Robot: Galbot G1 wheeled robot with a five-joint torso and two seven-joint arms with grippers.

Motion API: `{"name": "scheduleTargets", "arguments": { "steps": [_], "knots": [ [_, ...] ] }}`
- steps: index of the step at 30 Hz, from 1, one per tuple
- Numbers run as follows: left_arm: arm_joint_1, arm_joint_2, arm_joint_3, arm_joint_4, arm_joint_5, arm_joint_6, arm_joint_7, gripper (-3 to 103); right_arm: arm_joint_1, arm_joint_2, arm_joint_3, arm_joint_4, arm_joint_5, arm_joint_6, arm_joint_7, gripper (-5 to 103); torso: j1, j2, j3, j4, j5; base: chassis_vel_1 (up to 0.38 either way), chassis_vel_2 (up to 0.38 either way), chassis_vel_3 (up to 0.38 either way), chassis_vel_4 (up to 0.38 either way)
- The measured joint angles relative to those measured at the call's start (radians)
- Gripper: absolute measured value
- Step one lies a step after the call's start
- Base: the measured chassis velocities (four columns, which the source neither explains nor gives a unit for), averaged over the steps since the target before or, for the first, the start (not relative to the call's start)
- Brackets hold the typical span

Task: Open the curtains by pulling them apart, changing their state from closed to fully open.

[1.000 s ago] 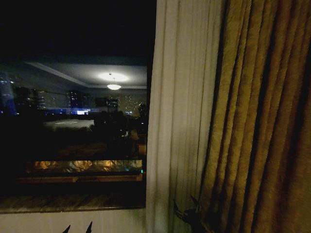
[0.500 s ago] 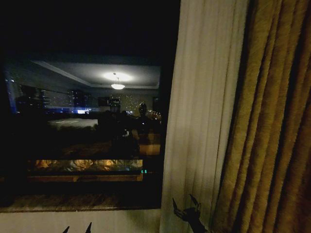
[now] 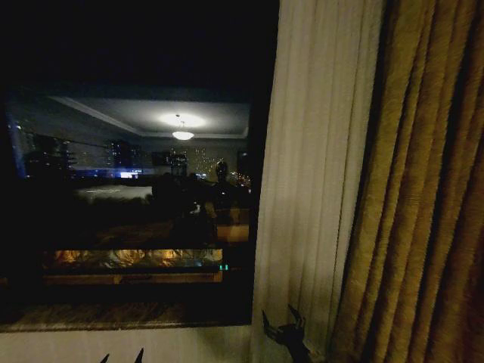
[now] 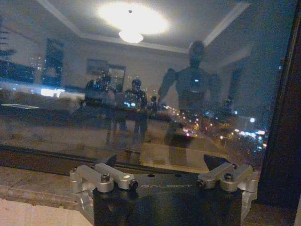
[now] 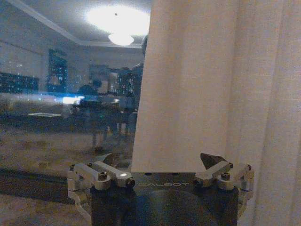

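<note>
In the head view the sheer cream curtain (image 3: 318, 174) hangs right of the frame's centre, running from the top edge down to the bottom, gathered in many vertical pleats; its left edge stands against the dark window glass (image 3: 128, 174), which fills the left and centre of the frame and reflects a lit ceiling lamp and a room; just beside the sheer panel, at the right edge of the frame, hangs the heavy gold-brown drape (image 3: 423, 189), touching it along its length; a stone window sill (image 3: 113, 316) runs along the lower left. The right gripper (image 3: 278, 327) is low in the frame, a little right of centre, in front of the bottom part of the sheer curtain; in the right wrist view the right gripper (image 5: 160, 162) has its fingers spread apart, and the curtain (image 5: 207, 84) hangs between and behind them, not pinched. The left gripper (image 3: 121, 355) shows as two dark tips at the bottom edge, left of centre, below the sill; in the left wrist view its fingers (image 4: 113, 176) are spread wide and hold nothing, facing the glass.
</note>
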Motion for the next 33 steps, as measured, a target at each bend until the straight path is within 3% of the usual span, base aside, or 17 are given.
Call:
{"name": "scheduleTargets", "arguments": {
  "steps": [22, 33],
  "knots": [
    [0.015, 0.015, -0.021, 0.036, 0.017, 0.004, 0.000, 100, 0.312, 0.000, -0.009, -0.321, -0.015, 0.045, 0.005, 100, 0.000, 0.000, 0.000, -0.0001, 0.0000, 0.000, 0.000, 0.000, 0.000],
    [0.011, 0.012, -0.020, 0.052, 0.024, 0.005, -0.001, 100, 0.369, 0.000, -0.059, -0.377, -0.023, 0.051, -0.004, 100, 0.000, 0.000, 0.000, -0.0001, 0.0001, 0.000, 0.000, 0.000, 0.000]
  ]
}}
